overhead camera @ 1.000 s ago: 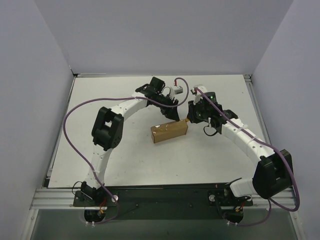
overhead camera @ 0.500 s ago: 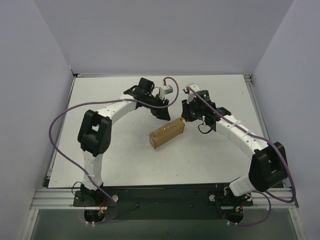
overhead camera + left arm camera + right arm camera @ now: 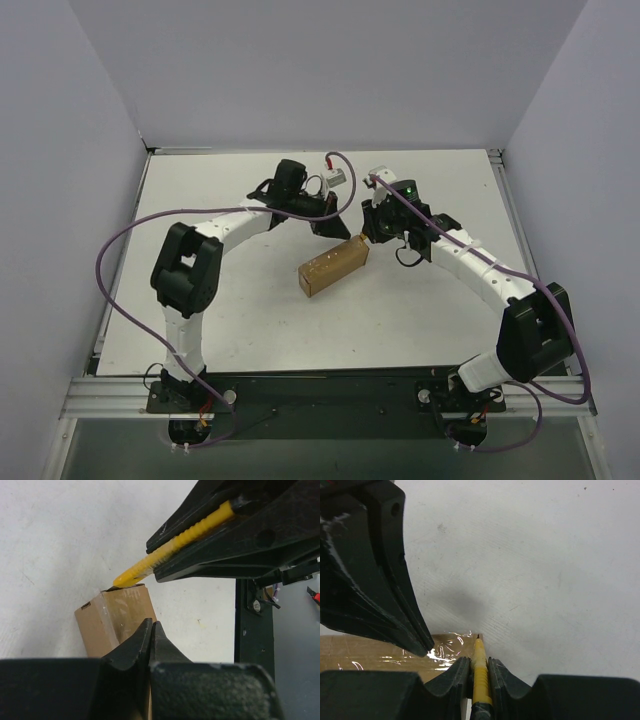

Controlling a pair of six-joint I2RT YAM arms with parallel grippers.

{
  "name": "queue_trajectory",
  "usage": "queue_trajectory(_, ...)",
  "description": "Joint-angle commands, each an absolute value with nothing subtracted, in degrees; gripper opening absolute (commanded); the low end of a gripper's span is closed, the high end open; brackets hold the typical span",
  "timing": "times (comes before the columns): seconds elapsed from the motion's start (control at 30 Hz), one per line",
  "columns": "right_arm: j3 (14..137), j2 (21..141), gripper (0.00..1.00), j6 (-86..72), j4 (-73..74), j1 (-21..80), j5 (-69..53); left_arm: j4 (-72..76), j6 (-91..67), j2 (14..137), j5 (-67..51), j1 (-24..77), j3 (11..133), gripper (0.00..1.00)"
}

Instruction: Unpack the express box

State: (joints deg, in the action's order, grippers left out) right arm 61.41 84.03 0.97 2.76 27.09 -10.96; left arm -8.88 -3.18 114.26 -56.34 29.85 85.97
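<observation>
The express box (image 3: 333, 266), brown cardboard with glossy clear tape on top, lies slantwise mid-table. My left gripper (image 3: 338, 231) is shut with nothing between its fingers, and its tips (image 3: 151, 623) sit over the box (image 3: 116, 621) near its far right end. My right gripper (image 3: 368, 233) is shut on a yellow utility knife (image 3: 480, 672). The knife's point rests at the top corner of the box (image 3: 370, 652). In the left wrist view the knife (image 3: 175, 544) slants down to that corner. The left gripper's black fingers (image 3: 380, 585) fill the right wrist view's left side.
The white table (image 3: 200, 300) is walled by grey panels at the left, back and right. A black rail (image 3: 330, 392) carrying the arm bases runs along the near edge. Purple cables loop off both arms.
My left gripper's jaws have shut, and that arm has shifted a little left. The box's right end has swung toward the back. The right gripper still holds the knife at the box's corner.
</observation>
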Motion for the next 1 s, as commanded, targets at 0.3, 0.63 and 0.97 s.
queue_trajectory(0.3,61.0,81.0,0.00,1.1,2.6,27.5,-11.1,-7.9,-3.2,119.9,-52.6,31.6,86.0,0.04)
queue_trajectory(0.63,59.9,79.0,0.00,-1.8,6.6,28.2,-9.1,-8.7,-3.1,120.8,-49.7,32.5,86.3,0.00)
queue_trajectory(0.97,61.3,81.3,0.00,-4.2,5.6,30.6,-7.1,-7.1,-6.2,120.7,-46.9,33.2,85.8,0.00)
